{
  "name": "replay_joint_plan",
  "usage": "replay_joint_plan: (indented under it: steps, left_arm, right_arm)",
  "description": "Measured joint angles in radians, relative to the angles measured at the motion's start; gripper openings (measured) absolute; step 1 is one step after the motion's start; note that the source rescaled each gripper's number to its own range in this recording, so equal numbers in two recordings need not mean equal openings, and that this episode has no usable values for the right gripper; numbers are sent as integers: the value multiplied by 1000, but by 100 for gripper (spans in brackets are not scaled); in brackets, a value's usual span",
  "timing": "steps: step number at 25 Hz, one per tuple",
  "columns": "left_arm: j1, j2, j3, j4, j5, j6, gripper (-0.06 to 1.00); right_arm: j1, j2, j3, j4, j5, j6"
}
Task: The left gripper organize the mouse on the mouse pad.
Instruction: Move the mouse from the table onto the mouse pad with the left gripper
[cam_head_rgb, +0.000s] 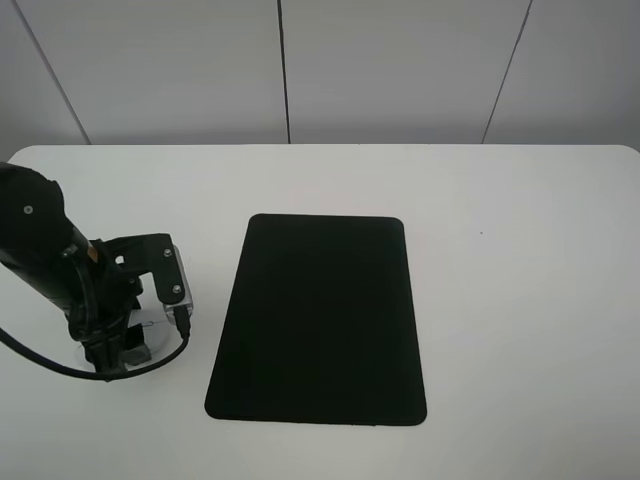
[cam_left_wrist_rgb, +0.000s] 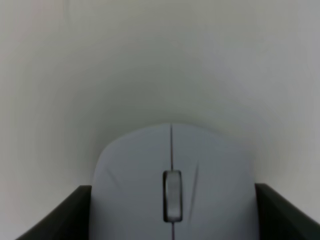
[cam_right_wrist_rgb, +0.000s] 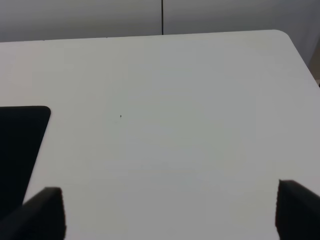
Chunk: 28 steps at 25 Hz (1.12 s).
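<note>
White mouse, clasped by left tool, shows only partly.

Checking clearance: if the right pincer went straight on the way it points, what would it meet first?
Most likely the bare white table, ahead of the right pincer; nothing stands in its line. The mouse pad corner lies off to one side. Depth is unclear.
</note>
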Motion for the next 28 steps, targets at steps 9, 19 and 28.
replay_joint_plan:
  steps: [9,19,28]
  left_arm:
    - [-1,-7,-158,6,106,-296,1]
    - [-92,36,-404,6,230,-772,1]
    - [-220,211,-581,6,283,-997,1]
  right_arm:
    - [0,0,0,0,0,0]
    - [0,0,0,0,0,0]
    - [0,0,0,0,0,0]
